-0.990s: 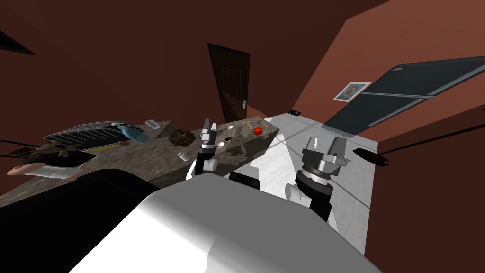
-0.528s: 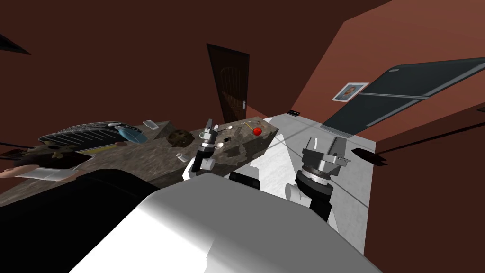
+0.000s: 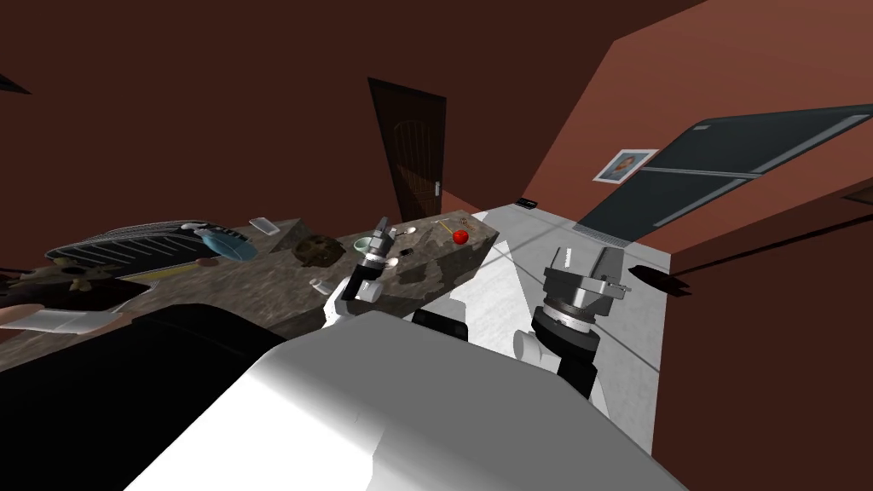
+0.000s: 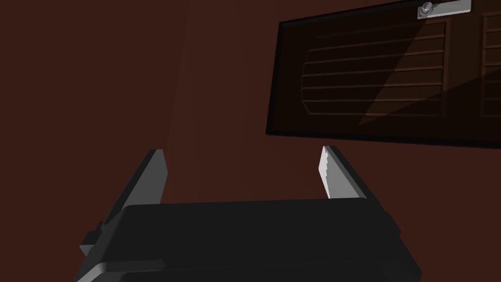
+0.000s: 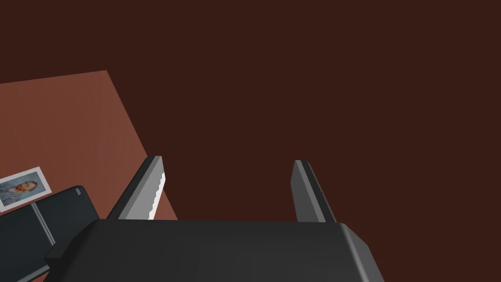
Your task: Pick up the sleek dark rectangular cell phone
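Cell phone [image 3: 406,251] on mottled counter [image 3: 273,281], left hand [image 3: 384,228] pointed toward the wall, fingers spread; right hand [image 3: 586,258] likewise spread

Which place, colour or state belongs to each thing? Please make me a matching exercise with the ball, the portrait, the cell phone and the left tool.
Things:
1. ball
2. portrait
3. cell phone
4. left tool

Descriptions:
a. open
b. dark, flat on the counter
c. red
d. hanging on the wall

Pairs: 1-c, 2-d, 3-b, 4-a
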Available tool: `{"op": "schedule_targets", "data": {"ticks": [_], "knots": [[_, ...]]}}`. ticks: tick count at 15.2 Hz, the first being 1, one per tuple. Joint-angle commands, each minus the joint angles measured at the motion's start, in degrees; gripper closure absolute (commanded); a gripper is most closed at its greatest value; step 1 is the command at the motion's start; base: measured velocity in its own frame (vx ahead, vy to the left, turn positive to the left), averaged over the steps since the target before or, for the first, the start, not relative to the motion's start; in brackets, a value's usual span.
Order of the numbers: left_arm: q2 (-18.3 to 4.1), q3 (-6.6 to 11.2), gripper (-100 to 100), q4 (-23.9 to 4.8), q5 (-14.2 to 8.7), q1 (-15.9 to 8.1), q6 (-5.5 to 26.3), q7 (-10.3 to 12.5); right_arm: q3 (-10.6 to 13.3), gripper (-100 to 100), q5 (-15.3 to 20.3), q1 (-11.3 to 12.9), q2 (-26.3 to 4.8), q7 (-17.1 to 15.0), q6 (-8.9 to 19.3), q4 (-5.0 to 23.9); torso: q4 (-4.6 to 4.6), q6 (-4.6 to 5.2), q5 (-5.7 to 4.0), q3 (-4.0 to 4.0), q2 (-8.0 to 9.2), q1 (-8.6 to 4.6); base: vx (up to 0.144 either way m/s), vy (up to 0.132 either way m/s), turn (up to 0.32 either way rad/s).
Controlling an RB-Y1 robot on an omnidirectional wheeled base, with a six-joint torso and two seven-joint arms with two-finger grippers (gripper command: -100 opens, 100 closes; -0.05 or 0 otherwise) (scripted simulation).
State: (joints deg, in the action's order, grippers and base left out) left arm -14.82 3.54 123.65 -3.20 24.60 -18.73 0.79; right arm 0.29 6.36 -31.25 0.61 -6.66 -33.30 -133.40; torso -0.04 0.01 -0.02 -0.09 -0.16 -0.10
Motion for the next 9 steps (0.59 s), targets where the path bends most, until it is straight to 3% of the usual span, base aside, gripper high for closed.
{"op": "schedule_targets", "data": {"ticks": [1,3,4,6,7,9], "knots": [[-2.83,0.50,-100,-1.55,-2.05,-1.27,2.86,1.73,0.00,0,0.00,0.00,0.00,0.00,0.00,0.00,0.00,0.00,0.00,0.00,0.00,0.00,0.036,-0.038,-0.025],[-2.83,0.50,-100,-1.55,-2.05,-1.27,4.32,1.73,0.00,0,0.00,0.00,0.00,0.00,0.00,0.00,0.00,0.00,0.00,0.00,0.00,-0.02,0.024,-0.028,-0.012],[-4.84,0.82,-100,-2.61,-3.65,-2.04,6.06,3.01,0.00,0,0.00,0.00,0.00,0.00,0.00,0.00,0.00,0.00,0.00,0.01,0.03,0.00,0.023,-0.026,-0.021],[-4.84,0.82,-100,-2.61,-3.65,-2.04,7.34,3.01,0.00,0,0.00,0.00,0.00,0.00,0.00,0.00,0.01,0.00,0.00,0.02,0.03,0.01,0.023,-0.021,-0.016],[-6.84,1.15,-100,-3.73,-5.34,-2.86,9.34,4.36,0.00,0,0.00,0.00,0.00,0.00,0.00,0.00,0.01,0.00,0.00,0.03,0.05,0.02,0.023,-0.028,-0.022],[-6.84,1.15,-100,-3.73,-5.34,-2.86,10.54,4.36,0.00,0,0.00,0.00,0.00,0.00,0.00,0.00,0.01,0.00,0.00,0.02,0.03,0.00,0.024,-0.026,-0.016]]}}
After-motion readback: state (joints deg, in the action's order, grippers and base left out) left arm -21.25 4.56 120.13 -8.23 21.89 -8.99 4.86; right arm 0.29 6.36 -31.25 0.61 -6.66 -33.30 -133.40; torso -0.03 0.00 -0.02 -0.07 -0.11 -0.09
